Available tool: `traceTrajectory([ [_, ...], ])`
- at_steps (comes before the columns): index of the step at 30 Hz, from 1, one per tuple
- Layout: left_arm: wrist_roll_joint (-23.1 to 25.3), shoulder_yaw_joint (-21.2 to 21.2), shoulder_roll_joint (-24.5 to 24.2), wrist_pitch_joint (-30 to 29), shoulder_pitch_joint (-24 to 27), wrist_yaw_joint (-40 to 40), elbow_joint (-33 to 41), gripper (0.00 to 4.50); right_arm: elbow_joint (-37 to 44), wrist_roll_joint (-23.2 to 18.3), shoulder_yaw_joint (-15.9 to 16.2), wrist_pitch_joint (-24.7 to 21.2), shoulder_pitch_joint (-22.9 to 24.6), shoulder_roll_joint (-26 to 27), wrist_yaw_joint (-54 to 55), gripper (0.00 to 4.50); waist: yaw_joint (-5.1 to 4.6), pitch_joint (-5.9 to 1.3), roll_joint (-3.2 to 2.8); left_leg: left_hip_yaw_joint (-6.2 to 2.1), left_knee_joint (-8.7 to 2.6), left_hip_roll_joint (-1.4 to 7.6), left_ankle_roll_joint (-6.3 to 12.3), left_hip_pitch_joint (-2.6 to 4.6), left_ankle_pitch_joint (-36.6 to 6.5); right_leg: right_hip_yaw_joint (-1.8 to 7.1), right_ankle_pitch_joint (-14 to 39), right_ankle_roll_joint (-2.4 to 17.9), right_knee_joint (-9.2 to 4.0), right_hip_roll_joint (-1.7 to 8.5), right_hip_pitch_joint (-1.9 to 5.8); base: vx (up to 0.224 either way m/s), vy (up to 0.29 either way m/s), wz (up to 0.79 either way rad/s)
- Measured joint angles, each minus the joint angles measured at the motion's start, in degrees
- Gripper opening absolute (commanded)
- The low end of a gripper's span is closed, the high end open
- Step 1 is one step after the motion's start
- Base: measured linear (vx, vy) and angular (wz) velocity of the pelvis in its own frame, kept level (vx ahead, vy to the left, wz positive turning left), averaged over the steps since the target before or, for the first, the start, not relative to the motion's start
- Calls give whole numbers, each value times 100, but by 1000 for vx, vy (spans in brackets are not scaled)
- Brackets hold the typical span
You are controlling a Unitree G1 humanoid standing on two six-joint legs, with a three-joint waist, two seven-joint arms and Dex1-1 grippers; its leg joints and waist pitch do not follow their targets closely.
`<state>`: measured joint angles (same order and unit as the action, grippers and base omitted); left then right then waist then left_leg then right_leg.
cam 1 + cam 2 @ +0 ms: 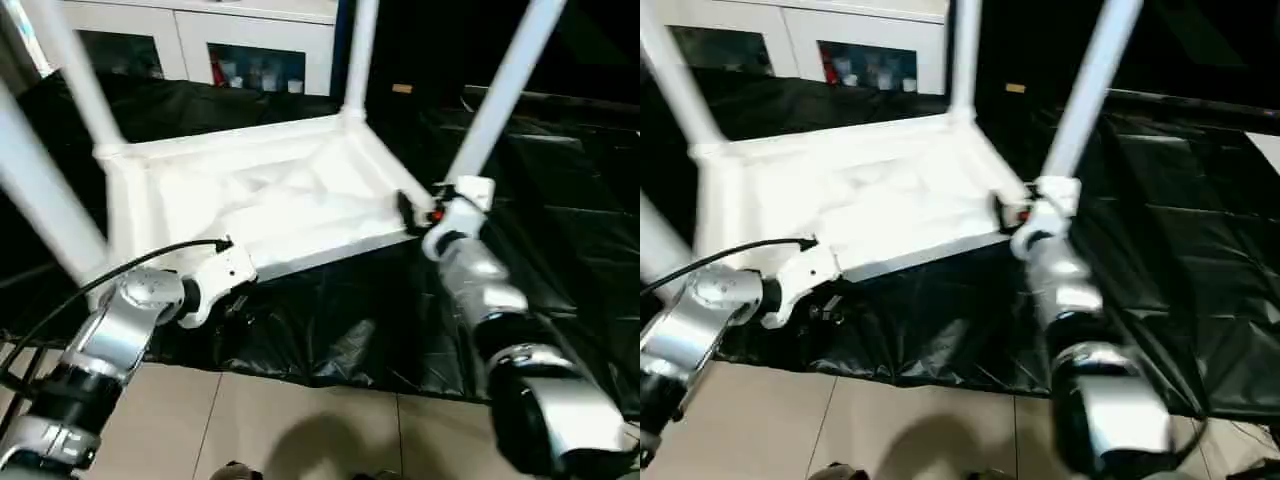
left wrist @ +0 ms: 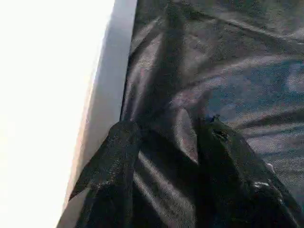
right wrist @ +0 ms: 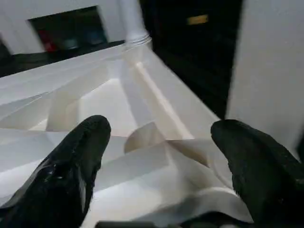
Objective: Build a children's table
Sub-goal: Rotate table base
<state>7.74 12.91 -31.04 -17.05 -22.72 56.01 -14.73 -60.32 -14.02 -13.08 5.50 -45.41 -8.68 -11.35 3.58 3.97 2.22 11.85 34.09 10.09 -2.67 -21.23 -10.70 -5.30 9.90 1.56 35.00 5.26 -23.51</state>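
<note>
A black-draped table [image 1: 560,240] stands on beige floor tiles [image 1: 250,430] before a white glass-door cabinet [image 1: 190,40].

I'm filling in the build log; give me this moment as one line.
children's table: upside down on black drape, four legs up | right tool: open, at near right corner socket | left tool: open, beside near edge

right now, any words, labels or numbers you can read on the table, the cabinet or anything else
None can be read.
Children's table: plain white, no print seen.
Small tan tag on the dark wall behind: too small and blurred to read.
Bottles behind the cabinet glass: any labels too blurred to read.
Black cover: no print.
</note>
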Motion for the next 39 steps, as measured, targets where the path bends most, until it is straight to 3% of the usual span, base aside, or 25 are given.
traceTrajectory([
  [9,-175,-691,151,398,778,-810,307,240,-198,12,-230,271,-37,-551,123,413,-170,-4,-26,-10,4,10,-2,9,0,-3,-2,3,11,-15,0,0,0,0],
  [13,-1181,-1614,529,467,1386,-887,1033,240,-237,157,-16,350,54,-517,-145,413,-198,-3,-38,-26,9,22,-3,1,1,-11,-4,6,11,-30,-9,0,0,0],
  [14,-1416,-1827,558,465,1498,-865,1204,272,-176,211,44,355,117,-486,-244,413,-195,-5,-43,-29,9,25,-4,1,1,-11,-3,7,11,-35,-9,0,0,0],
  [16,-2015,-2283,600,359,1782,-677,1539,275,63,343,263,357,317,-417,-508,413,-183,-12,-63,-30,9,27,-4,-1,0,-10,-1,10,8,-39,-11,0,0,0],
  [19,-2577,-2607,397,186,2354,-167,1831,299,521,462,607,324,747,-354,-994,413,-177,-16,-75,-31,10,30,-4,-1,0,-9,7,10,2,-45,-9,0,0,0],
  [20,-2674,-2686,302,128,2501,-7,1820,318,653,490,702,260,871,-346,-1141,413,-171,-13,-78,-31,10,31,-4,-5,0,-9,8,9,1,-45,-10,0,0,0],
  [23,-2932,-2935,-52,-8,2830,437,1779,317,1069,512,964,125,1113,-321,-1517,413,-161,-10,-83,-32,10,32,-5,3,0,-8,8,10,2,-47,-4,0,0,0],
  [26,-3147,-3249,-372,-92,3135,796,1718,355,1274,520,1106,74,1222,-325,-1760,413,-165,-4,-97,-33,10,32,-7,24,-2,-6,14,0,1,-48,15,0,0,0],
  [30,-3186,-3679,-678,42,3295,1040,1335,371,1470,521,1152,-72,1404,-352,-1959,413,-157,-1,-105,-45,9,36,-8,31,-2,-4,21,-12,1,-61,25,0,0,0],
  [36,-3414,-4315,-1081,227,3287,1202,657,414,1737,641,1289,-321,1579,-409,-1985,413,-149,2,-110,-46,9,56,-13,46,0,3,17,-7,0,-86,37,0,0,0],
  [39,-3457,-4588,-1231,609,2922,1172,54,441,1770,697,1314,-411,1615,-436,-1958,413,-120,0,-107,-46,9,65,-16,61,1,3,18,-7,1,-95,48,0,0,0],
])
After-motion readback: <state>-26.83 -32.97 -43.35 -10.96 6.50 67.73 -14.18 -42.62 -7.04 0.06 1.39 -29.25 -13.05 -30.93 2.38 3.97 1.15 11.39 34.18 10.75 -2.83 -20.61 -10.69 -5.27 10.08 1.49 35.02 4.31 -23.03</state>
